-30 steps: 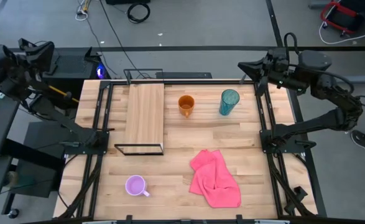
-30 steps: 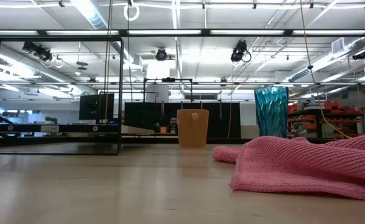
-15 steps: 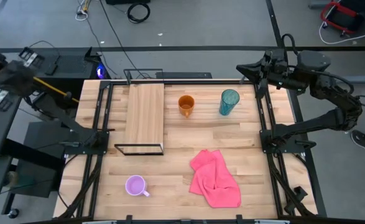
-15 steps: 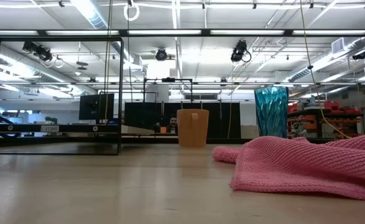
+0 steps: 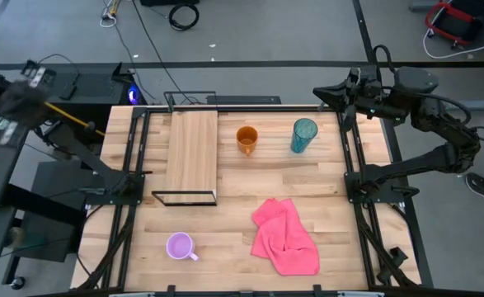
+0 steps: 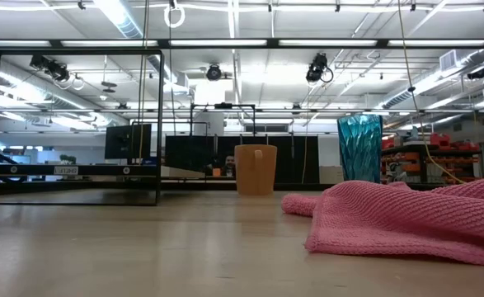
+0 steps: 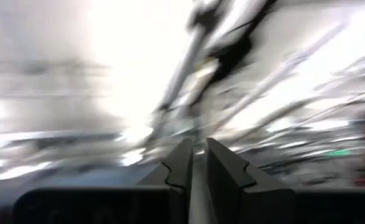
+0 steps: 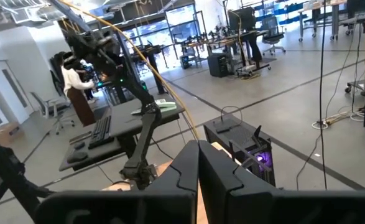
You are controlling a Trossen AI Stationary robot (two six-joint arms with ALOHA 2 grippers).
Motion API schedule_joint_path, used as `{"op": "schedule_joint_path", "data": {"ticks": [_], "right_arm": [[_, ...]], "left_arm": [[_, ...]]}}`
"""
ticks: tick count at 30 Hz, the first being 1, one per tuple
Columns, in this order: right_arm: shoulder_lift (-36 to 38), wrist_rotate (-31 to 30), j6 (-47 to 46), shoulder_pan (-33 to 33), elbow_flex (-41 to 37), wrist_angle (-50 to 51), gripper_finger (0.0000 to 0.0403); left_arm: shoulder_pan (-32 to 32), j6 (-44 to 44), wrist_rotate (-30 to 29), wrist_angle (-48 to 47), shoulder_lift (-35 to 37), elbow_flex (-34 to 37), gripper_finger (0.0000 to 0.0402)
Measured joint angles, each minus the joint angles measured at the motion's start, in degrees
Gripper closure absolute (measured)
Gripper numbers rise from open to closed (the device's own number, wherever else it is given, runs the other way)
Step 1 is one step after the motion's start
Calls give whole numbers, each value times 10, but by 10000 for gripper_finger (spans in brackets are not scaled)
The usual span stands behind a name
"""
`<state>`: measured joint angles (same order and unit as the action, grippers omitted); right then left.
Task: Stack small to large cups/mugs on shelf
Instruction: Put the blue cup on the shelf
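The shelf [image 5: 192, 152], a light-wood plank on a black frame, stands at the table's far left; its frame also shows in the low view [image 6: 157, 124]. The orange mug [image 5: 246, 139] and the teal tumbler [image 5: 303, 134] stand upright on the tabletop to its right, and both show in the low view, mug [image 6: 256, 169] and tumbler [image 6: 359, 148]. The lilac mug [image 5: 180, 246] stands near the front edge, left of centre. My left gripper [image 7: 199, 163] is slightly open and empty, off the table's left side. My right gripper [image 5: 319, 89] is shut and empty above the far right corner.
A crumpled pink cloth [image 5: 285, 238] lies on the table near the front, right of centre, and fills the low view's right foreground [image 6: 406, 214]. Black arm frames run along the table's left and right edges. Bare wood lies between the shelf, the mugs and the cloth.
My left arm has swung away from the table toward the left, and its wrist view is blurred with motion. The mugs, tumbler, shelf and cloth stand as before.
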<state>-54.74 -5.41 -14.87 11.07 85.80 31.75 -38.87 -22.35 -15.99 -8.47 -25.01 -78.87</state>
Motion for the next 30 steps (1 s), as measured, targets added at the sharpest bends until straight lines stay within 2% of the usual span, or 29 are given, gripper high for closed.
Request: {"op": "schedule_joint_path", "data": {"ticks": [3, 7, 18, 22, 30], "right_arm": [[0, 0, -3, 0, 0, 0, 387], [0, 0, -6, 0, 0, 0, 387], [-1, 17, -15, 0, 0, 0, 387], [-2, 17, -15, 0, 0, -2, 387], [22, -6, -16, 20, 0, -5, 387]], "left_arm": [[-6, -55, -76, 7, -7, 0, 347], [-39, -137, -109, 11, -15, 0, 345], [-224, -331, -343, 88, -11, 0, 352], [-261, -357, -369, 88, -11, 0, 347], [-262, -343, -389, 110, -10, 0, 350]]}}
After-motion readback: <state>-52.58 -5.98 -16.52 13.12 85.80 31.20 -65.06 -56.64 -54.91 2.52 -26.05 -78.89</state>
